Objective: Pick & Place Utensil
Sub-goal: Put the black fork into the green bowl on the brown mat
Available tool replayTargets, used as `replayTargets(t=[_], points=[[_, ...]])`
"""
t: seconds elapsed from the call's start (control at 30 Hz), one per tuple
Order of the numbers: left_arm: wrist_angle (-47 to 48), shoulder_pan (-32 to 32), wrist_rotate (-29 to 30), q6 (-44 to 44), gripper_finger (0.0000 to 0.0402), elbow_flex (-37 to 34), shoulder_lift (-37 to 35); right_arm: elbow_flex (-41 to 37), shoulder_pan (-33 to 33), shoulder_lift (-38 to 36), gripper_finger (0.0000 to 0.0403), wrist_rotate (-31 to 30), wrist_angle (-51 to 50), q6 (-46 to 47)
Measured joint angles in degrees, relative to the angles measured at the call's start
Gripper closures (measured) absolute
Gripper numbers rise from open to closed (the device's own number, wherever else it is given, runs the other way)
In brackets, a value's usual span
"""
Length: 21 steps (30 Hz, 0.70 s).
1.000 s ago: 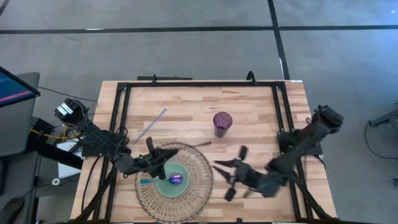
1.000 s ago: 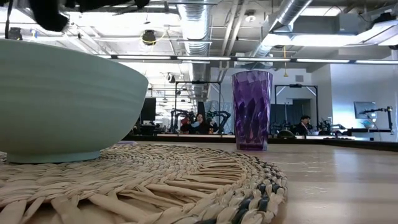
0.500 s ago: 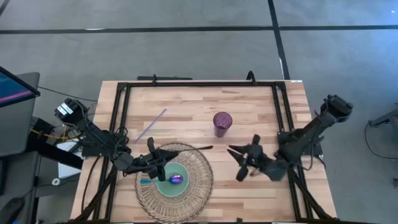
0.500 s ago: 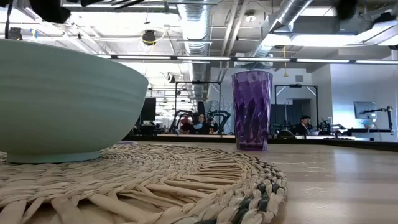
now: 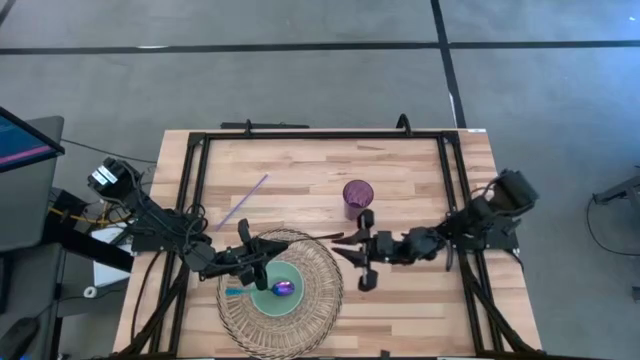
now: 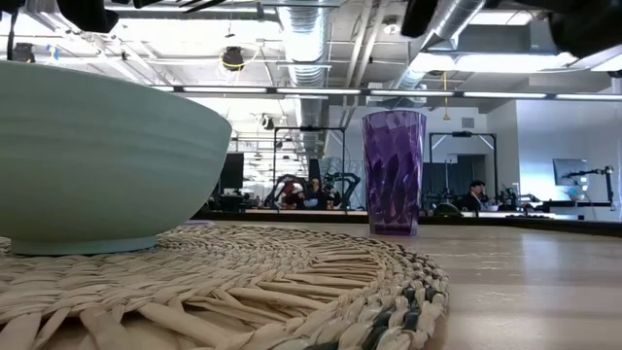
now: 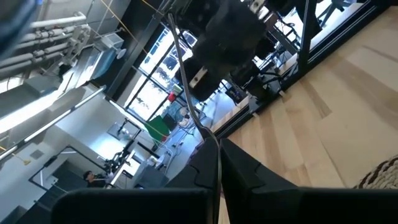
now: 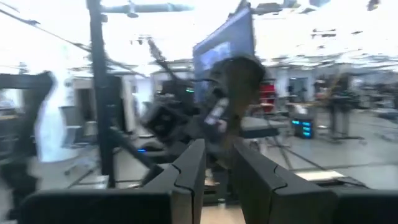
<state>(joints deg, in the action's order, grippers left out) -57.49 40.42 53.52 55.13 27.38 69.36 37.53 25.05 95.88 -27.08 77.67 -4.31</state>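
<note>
A spoon with a purple head (image 5: 283, 289) and a teal handle lies in a pale green bowl (image 5: 265, 300). The bowl stands on a round woven mat (image 5: 318, 290); the low view shows the bowl (image 6: 97, 156) and the mat (image 6: 253, 282) close up. My left gripper (image 5: 262, 262) hovers over the bowl's far left rim, and in its wrist view (image 7: 219, 171) the fingers are shut. My right gripper (image 5: 350, 252) is open beside the mat's right edge, just near of the purple cup (image 5: 358, 195). Its fingers (image 8: 189, 177) stand apart.
The purple cup (image 6: 394, 173) stands upright on the wooden table (image 5: 300, 165). A purple straw (image 5: 243, 200) lies on the table's far left part. My left gripper holds a thin dark utensil in the air, its end reaching over the mat's far right edge. A black frame borders the table.
My right gripper has swung from the near right part of the table toward the left and the far edge. It has turned about and now sits at the mat's right edge, below the cup. The bowl, spoon and cup have stayed put.
</note>
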Motion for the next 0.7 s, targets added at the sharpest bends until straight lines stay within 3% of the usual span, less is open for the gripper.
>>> replayTargets(t=[0.37,0.7], points=[[0.0,0.0,0.4,0.1,0.0394,0.0,0.0,9.2,-2.8,6.5,0.0333,-1.3,-0.8,-0.4],[0.0,0.1,0.7,-0.1,0.0394,0.0,0.0,9.4,-3.1,6.5,0.0339,-1.4,-0.9,-0.3]])
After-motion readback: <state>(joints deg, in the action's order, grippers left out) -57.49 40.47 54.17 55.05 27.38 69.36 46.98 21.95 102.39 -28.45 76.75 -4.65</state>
